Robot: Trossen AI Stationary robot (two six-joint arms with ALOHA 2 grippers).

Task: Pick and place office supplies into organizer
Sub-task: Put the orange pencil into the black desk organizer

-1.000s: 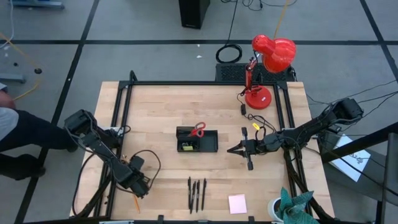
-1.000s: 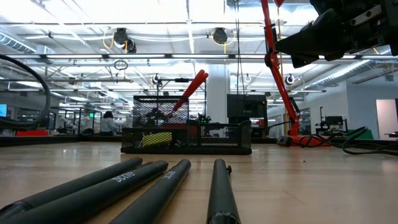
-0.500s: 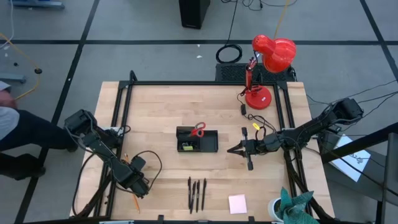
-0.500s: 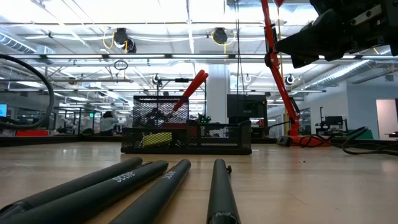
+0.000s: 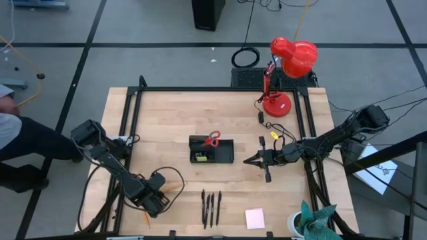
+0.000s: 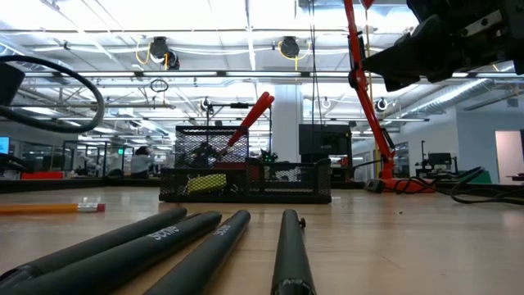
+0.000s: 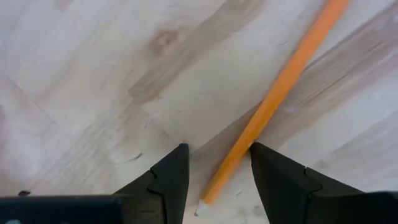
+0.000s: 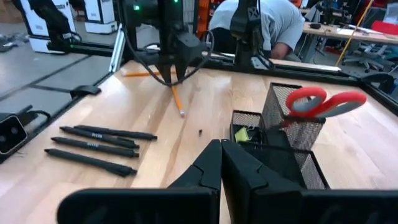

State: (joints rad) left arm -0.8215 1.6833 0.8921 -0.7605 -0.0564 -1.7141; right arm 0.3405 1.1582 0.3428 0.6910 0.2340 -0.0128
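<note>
An orange pencil (image 7: 283, 81) lies flat on the table at the near left, eraser end (image 6: 100, 207) toward the right. My left gripper (image 7: 217, 149) points down, open, with a finger on either side of the pencil's sharpened end (image 7: 205, 199). A second pencil (image 5: 145, 218) lies nearer the front edge. The black mesh organizer (image 5: 227, 152) stands mid-table with red-handled scissors (image 5: 212, 139) upright in it and a yellow block (image 5: 199, 157). Four black pens (image 5: 211, 209) and a pink sticky-note pad (image 5: 254, 218) lie near the front edge. My right gripper (image 5: 245, 160) hovers shut to the organizer's right. My left gripper straddles the pencil near its sharpened end from above, fingers across it. One finger (image 7: 267, 168) stands right against the pencil's side (image 7: 244, 148); whether it touches, I cannot tell. The pencil rests on the table.
A red desk lamp (image 5: 287, 73) stands at the far right with cables (image 5: 270, 130) beside it. Black frame rails (image 5: 130, 127) run along the table's sides. A person (image 5: 13, 143) is at the left beyond the table. A potted plant stands at the near right corner.
My left gripper has moved toward the table's right edge and rolled about its downward axis, its fingers staying apart. The orange pencil now shows to the gripper's right and has come into the low view, lying flat on the table.
</note>
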